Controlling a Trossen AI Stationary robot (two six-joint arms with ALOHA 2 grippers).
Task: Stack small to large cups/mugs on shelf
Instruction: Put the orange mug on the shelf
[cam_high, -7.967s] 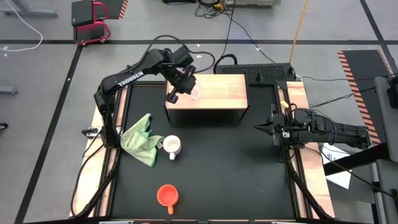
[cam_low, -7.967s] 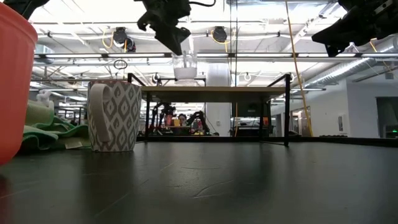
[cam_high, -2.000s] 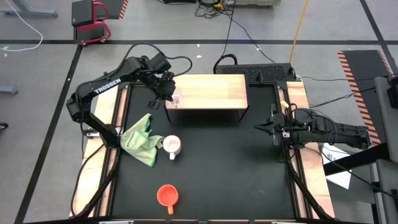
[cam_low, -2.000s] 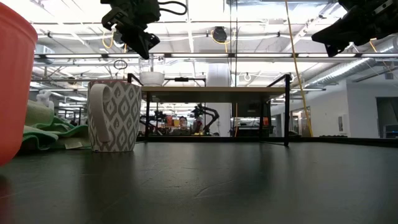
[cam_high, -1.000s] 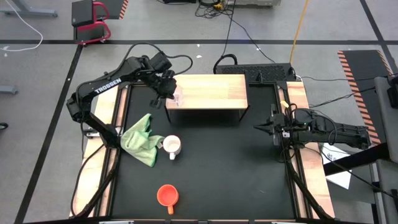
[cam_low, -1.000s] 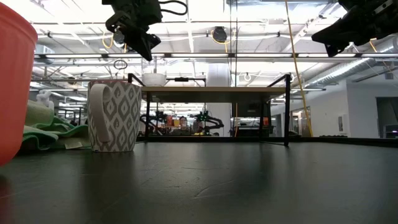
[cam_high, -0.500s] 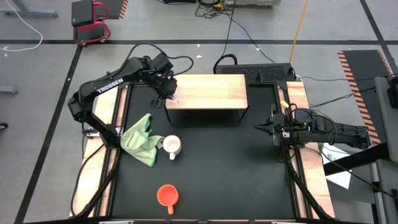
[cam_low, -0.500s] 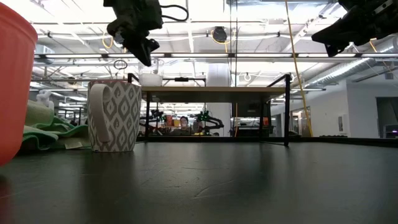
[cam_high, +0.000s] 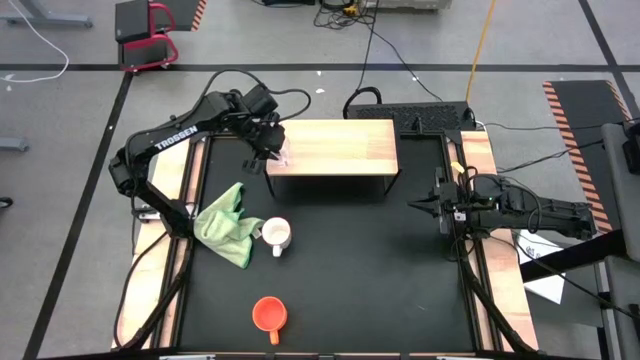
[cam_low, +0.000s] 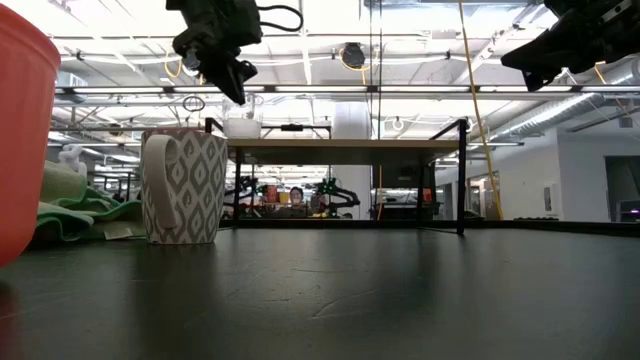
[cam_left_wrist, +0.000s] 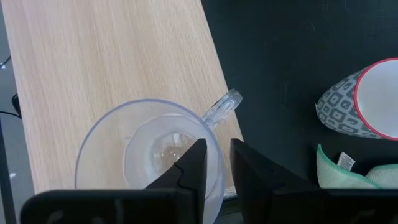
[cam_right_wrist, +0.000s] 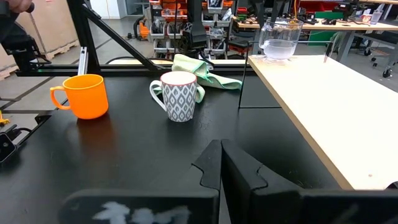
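The left gripper (cam_left_wrist: 214, 163), fingers narrowly parted astride the glass cup's (cam_left_wrist: 149, 155) rim, hovers at the shelf's (cam_high: 340, 145) corner; a snagged finger could tip it off the edge.

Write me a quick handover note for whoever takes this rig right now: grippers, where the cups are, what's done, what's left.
Left gripper: above the glass cup, fingers slightly apart astride its rim; whether they touch it is unclear.
Right gripper: shut, empty, parked at the table's right edge.
Glass cup: standing on the shelf at its left end, near the front corner.
White patterned mug: on the table by the green cloth.
Orange mug: on the table near the front edge.
Done: glass cup is on the shelf.
Left: both mugs still need to go up, orange then white if sizes run that way.
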